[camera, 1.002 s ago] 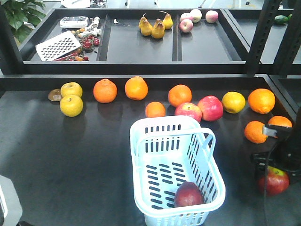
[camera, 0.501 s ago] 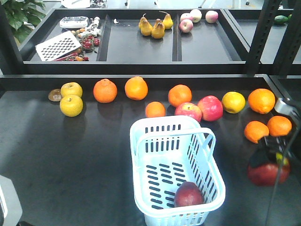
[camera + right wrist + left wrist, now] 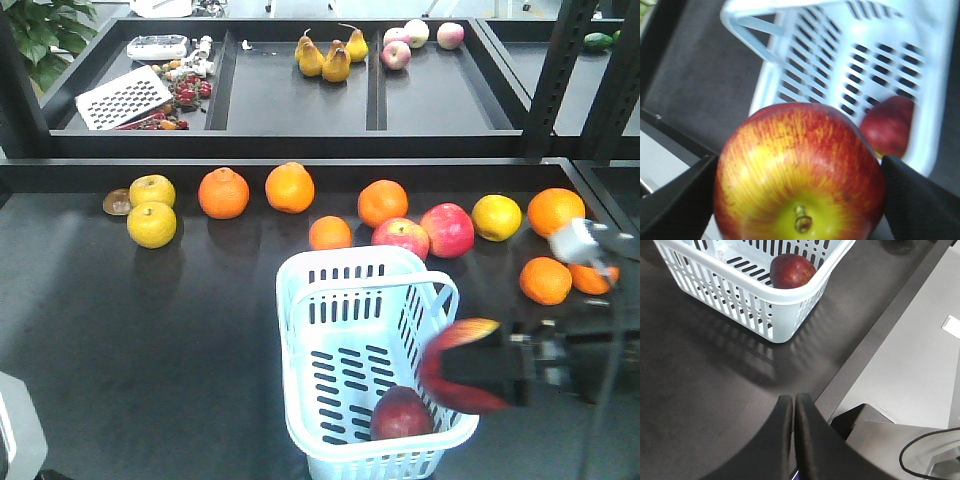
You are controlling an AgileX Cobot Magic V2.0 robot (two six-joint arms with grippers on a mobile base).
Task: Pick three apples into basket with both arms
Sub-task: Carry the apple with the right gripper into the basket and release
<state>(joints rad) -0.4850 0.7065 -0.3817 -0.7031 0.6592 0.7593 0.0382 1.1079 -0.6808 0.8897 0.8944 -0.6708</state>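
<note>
Swinging in from the right edge of the table, the right gripper [image 3: 480, 368] is now hanging at the basket's right rim, blurred with motion. Its jaws are clamping a red-and-yellow apple [image 3: 800, 165] from either side, stem end facing the wrist camera. The left gripper [image 3: 792, 405] is idling with its fingers pressed together on nothing, hovering over the table's near edge just short of the basket's corner.

From the held apple, the basket [image 3: 287, 350] is lying to the robot's left and below, its long axis running away from the robot. The right arm is plainly the nearer one, so a short carry leftward over the rim looks like what is needed before letting go.

Inside the basket one dark red apple [image 3: 400, 413] is resting in the near right corner. Two pinkish-red apples [image 3: 402, 237] and several oranges [image 3: 383, 202] are sitting beyond its far end; a third dark apple is not showing.
</note>
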